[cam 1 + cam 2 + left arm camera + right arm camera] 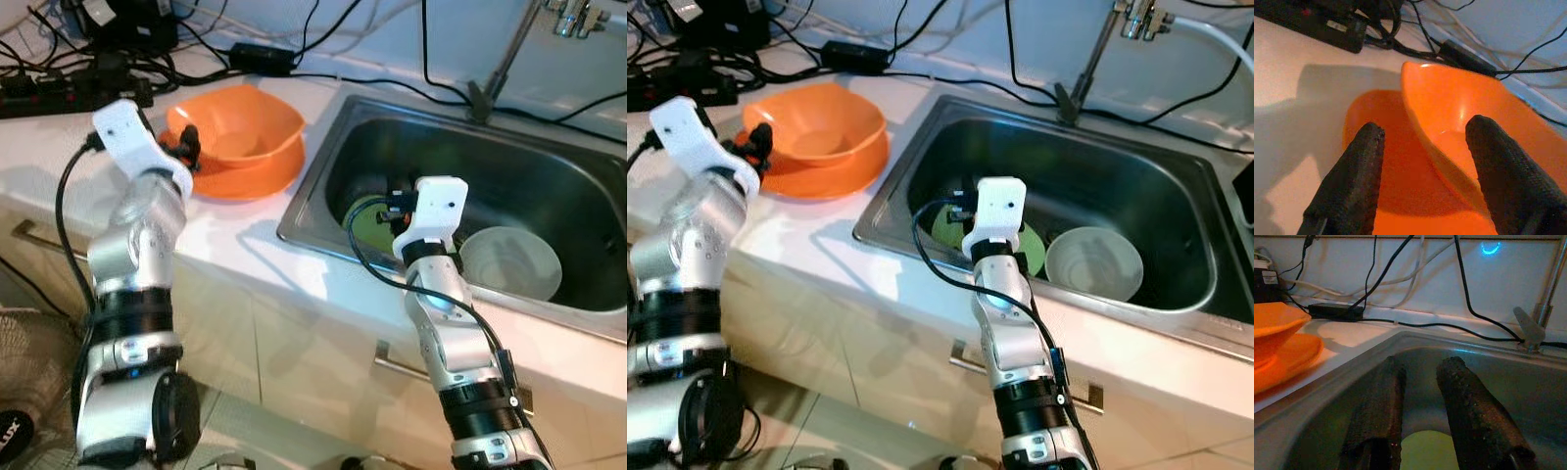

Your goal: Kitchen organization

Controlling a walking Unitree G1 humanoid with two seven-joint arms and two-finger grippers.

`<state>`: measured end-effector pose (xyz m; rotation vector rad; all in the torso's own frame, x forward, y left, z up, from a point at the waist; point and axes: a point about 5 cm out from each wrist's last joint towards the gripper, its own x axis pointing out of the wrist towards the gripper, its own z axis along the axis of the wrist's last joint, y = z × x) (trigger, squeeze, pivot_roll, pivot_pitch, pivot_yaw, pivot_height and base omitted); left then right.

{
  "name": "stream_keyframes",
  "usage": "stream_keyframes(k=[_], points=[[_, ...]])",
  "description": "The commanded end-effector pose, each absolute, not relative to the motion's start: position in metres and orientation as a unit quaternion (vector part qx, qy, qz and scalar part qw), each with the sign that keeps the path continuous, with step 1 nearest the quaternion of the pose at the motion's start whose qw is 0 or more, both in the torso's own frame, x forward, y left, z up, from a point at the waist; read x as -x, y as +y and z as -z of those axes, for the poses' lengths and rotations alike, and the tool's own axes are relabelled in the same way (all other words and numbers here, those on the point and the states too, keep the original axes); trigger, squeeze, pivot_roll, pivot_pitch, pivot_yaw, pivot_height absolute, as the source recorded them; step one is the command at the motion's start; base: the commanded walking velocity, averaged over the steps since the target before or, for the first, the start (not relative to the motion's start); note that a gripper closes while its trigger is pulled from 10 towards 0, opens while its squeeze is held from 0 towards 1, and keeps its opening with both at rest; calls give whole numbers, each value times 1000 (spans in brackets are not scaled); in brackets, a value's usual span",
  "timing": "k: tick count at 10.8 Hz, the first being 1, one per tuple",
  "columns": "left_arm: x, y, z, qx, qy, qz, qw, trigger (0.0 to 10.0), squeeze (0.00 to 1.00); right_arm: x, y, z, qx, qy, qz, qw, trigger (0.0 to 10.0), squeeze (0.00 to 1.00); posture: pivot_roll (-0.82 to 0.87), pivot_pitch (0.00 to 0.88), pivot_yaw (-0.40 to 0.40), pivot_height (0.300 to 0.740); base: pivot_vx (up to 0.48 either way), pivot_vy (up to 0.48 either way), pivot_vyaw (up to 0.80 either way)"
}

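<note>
The left gripper (pixel 1422 166) is hovering open, its fingers straddling the rim of the orange bowl (pixel 240 127) sitting on an orange plate (pixel 250 176) on the counter. The bowl is looking light, rigid and slick; the rim suits pinching. The right gripper (pixel 1422 401) is hanging parted above the green plate (pixel 950 227) in the sink (pixel 1136 206).

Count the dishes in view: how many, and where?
4. An orange bowl sits on an orange plate on the counter. A green plate and a pale bowl lie in the sink. The right arm may hide more.
</note>
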<state>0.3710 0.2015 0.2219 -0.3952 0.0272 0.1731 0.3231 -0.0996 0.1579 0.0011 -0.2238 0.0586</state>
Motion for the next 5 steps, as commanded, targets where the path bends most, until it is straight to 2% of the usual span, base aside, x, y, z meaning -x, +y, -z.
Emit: stream_keyframes(k=[1,5], points=[[-373,195,-219,211,31,-81,974,10000,0,-325,-101,-158,4,-106,-23,994,10000,0,53,87,-61,740,0,0,0],[-379,182,-209,291,80,-56,952,10000,0,-325,-101,-158,7,-105,-24,994,10000,0,43,75,-53,740,0,0,0]])
